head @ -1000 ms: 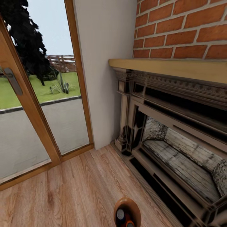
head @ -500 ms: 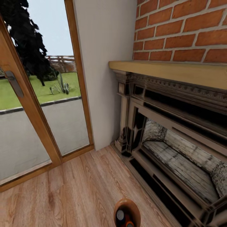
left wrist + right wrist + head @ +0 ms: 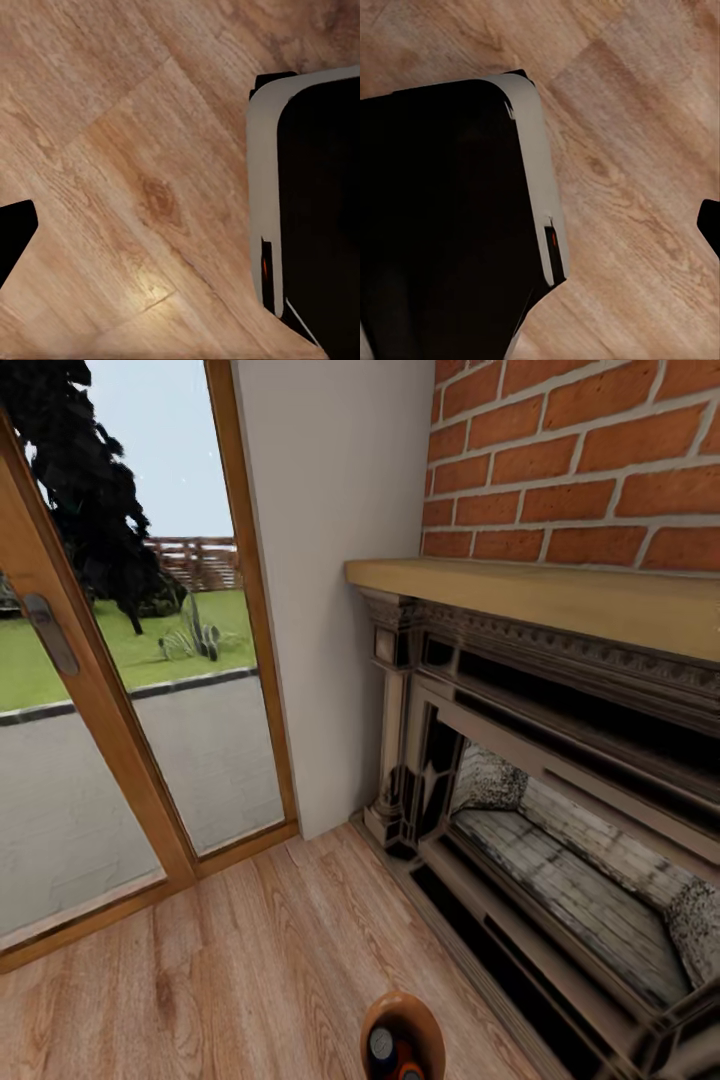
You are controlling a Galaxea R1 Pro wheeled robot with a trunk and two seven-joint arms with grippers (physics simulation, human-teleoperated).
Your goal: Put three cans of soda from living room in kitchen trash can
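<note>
Brown-rimmed tash can [image 3: 402,1012]: at our base, holding a dark-topped can [image 3: 381,1044] and an orange can [image 3: 411,1072]
Fireplace [image 3: 560,800]: right of us
Grippers: we cannot tell their state

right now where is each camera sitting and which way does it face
Head view: high on the robot, looking forward and down at the fireplace, glass door and wood floor; the trash can with cans in it sits at the bottom edge.
Left wrist view: on the left arm, aimed down at the floor; the robot's dark, grey-edged base shows.
Right wrist view: on the right arm, also aimed down; the same base shows.
Both wrist views share floor and base.
</note>
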